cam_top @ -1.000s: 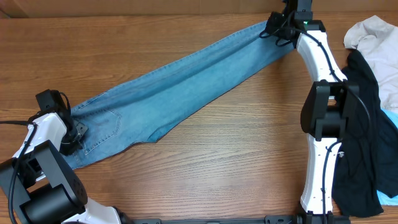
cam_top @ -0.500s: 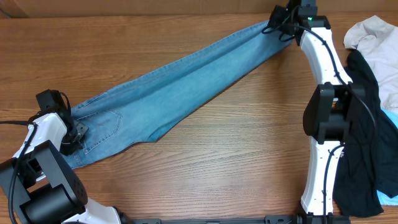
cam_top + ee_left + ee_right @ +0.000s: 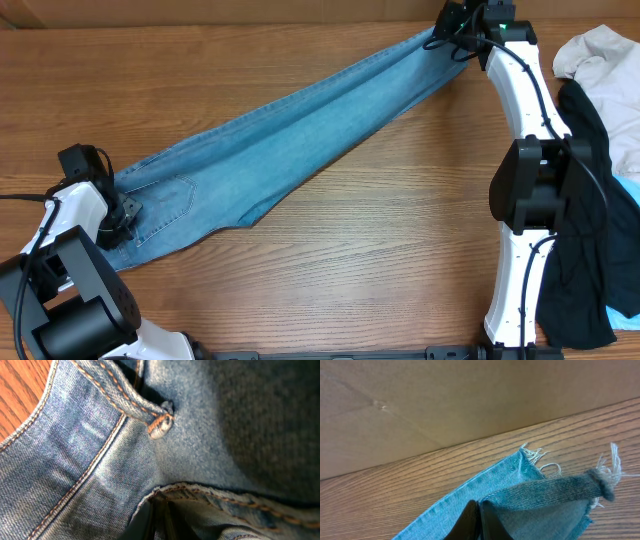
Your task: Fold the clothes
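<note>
The light blue jeans [image 3: 290, 140] lie stretched diagonally across the table, waist at the lower left, ankles at the upper right. My left gripper [image 3: 112, 212] is shut on the waistband [image 3: 165, 495] at the lower left; denim and orange stitching fill most of the left wrist view. My right gripper [image 3: 452, 30] is shut on the frayed ankle hem [image 3: 555, 487] at the far upper right, close to the table's back edge. The hem is lifted well off the wood.
A black garment [image 3: 585, 210] and an off-white cloth [image 3: 605, 70] lie piled at the right edge, beside the right arm. A cardboard wall [image 3: 445, 405] stands just behind the table's far edge. Bare wood [image 3: 380, 260] spreads in front of the jeans.
My right gripper has moved a little further up and right with the ankle hem, pulling the jeans straighter. The left gripper has stayed put.
</note>
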